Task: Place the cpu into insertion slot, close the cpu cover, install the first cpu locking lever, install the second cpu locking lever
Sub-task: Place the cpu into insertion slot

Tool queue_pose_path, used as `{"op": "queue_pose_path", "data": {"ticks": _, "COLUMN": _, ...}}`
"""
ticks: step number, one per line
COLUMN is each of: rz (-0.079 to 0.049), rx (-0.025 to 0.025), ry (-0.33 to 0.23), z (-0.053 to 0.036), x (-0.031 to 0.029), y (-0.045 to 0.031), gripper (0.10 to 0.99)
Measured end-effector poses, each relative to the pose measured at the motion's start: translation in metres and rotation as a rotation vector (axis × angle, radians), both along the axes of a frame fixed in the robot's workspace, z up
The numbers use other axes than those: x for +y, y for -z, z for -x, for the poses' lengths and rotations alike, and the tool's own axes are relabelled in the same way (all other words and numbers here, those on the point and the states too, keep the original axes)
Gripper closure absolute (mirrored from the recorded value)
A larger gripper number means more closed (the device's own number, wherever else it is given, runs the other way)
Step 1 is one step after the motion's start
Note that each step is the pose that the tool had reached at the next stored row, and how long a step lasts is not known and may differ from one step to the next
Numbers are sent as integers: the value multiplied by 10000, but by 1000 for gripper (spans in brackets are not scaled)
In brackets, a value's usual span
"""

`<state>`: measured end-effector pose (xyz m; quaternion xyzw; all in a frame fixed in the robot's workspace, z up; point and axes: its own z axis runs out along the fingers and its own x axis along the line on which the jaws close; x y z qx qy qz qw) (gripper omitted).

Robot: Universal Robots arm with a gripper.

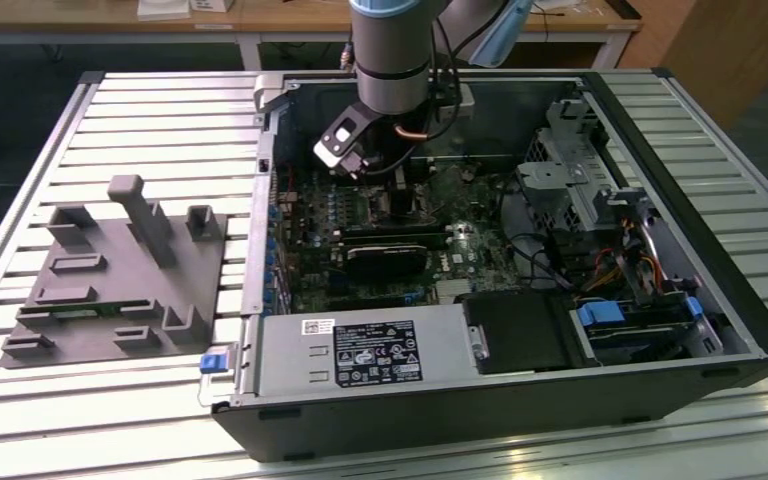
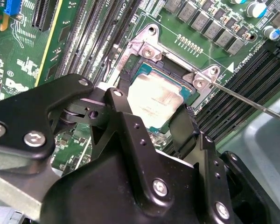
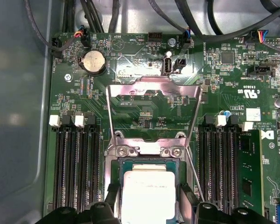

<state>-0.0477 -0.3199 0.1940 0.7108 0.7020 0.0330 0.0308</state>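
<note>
The cpu (image 3: 148, 191), a pale silver square on a green base, lies at the insertion slot (image 3: 115, 164), level with its dark frame. My gripper (image 3: 148, 201) is open around the cpu, one black finger (image 3: 110, 199) beside each of two opposite edges. In the second wrist view the cpu (image 2: 154, 99) sits between the fingers (image 2: 183, 125) inside the slot's silver rim (image 2: 147, 48). The cpu cover (image 3: 154, 87), a thin silver frame, stands swung back off the slot. A thin wire locking lever (image 3: 194, 173) rises free beside it. In the exterior view my gripper (image 1: 364, 168) reaches into the open computer case.
Long black memory slots (image 3: 77, 172) flank the socket on both sides. A coin battery (image 3: 94, 62) and cables (image 3: 186, 18) lie beyond the cover. A black card (image 1: 387, 258), drive bays (image 1: 631, 320) and the case walls crowd the board. A grey fixture (image 1: 124, 275) lies on the table at the exterior view's left.
</note>
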Motion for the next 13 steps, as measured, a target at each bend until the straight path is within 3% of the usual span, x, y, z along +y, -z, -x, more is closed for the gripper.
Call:
{"op": "queue_pose_path", "data": {"ticks": 6, "rz": 0, "rx": 0, "ry": 0, "z": 0, "x": 0, "y": -75, "gripper": 471}}
{"op": "queue_pose_path", "data": {"ticks": 13, "rz": 0, "rx": 0, "ry": 0, "z": 0, "x": 0, "y": -78, "gripper": 471}}
